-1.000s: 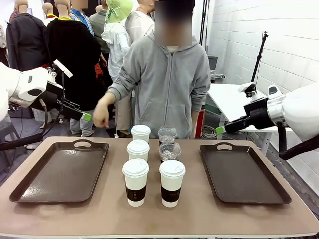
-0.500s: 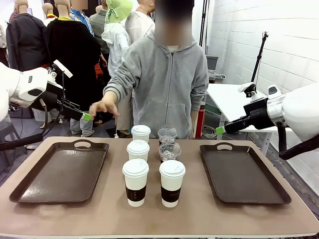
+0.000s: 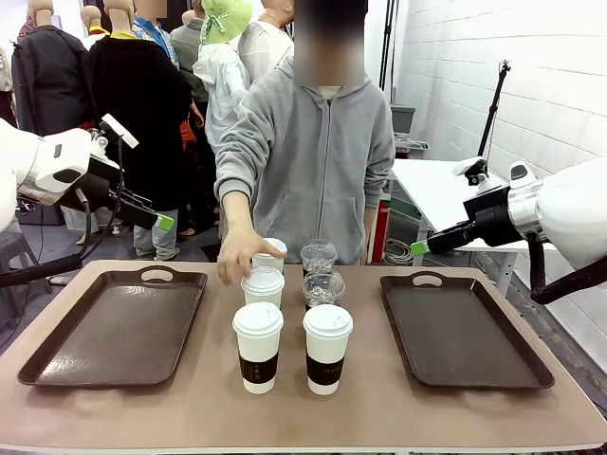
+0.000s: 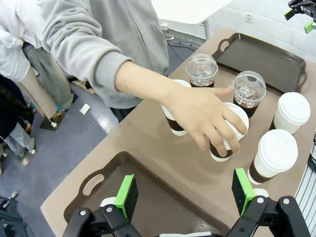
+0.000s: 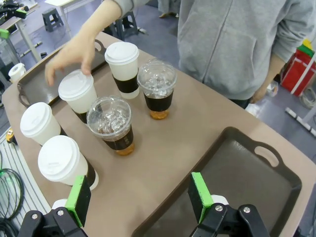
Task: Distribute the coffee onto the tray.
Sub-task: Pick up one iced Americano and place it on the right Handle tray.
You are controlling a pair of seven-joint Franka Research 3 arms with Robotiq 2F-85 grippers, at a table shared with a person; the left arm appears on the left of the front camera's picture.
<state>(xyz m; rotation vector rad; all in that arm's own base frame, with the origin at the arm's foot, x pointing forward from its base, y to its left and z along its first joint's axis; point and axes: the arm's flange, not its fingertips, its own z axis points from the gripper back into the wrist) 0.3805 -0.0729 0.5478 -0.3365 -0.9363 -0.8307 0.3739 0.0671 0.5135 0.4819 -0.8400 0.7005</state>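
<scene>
White-lidded paper cups [image 3: 258, 346] and clear, domed plastic cups [image 3: 323, 287] cluster together. The hand [image 3: 237, 258], earlier raised at their ten o'clock, now curls over one lid [image 3: 265, 281]. Left gripper [image 4: 185, 193] and right gripper [image 5: 139, 198]: jaws apart.

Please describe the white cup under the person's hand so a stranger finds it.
Six cups stand between the two brown trays. In the left row of three white cups, it is the middle one. Only this cup is under the person's hand.

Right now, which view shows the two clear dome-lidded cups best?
Right wrist view: the two clear cups stand unobstructed, domes, sleeves and amber bases visible. Front view has a white cup partly hiding them. Left wrist view shows mainly their domed lids from above.
</scene>
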